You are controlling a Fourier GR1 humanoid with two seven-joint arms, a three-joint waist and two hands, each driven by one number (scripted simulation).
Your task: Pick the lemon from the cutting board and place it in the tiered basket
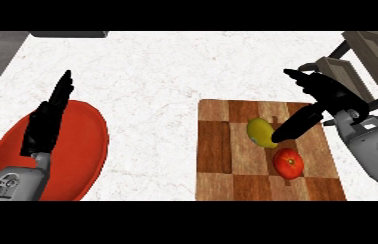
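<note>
A white marbled counter [162,78] is bearing a checkered wooden cutting board [221,158], where the oval yellow lemon [258,130] is lying beside a round red tomato [288,164]. The right hand [325,95] is reaching down, straight fingers near the lemon. The left hand [48,118] is resting open-fingered over a glossy red plate [85,153]. The tiered basket's [354,63] wooden frame is showing top right.

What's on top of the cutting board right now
On the cutting board sit a lemon and a tomato. The right hand reaches over it, its fingers hiding the lemon's right edge.
</note>
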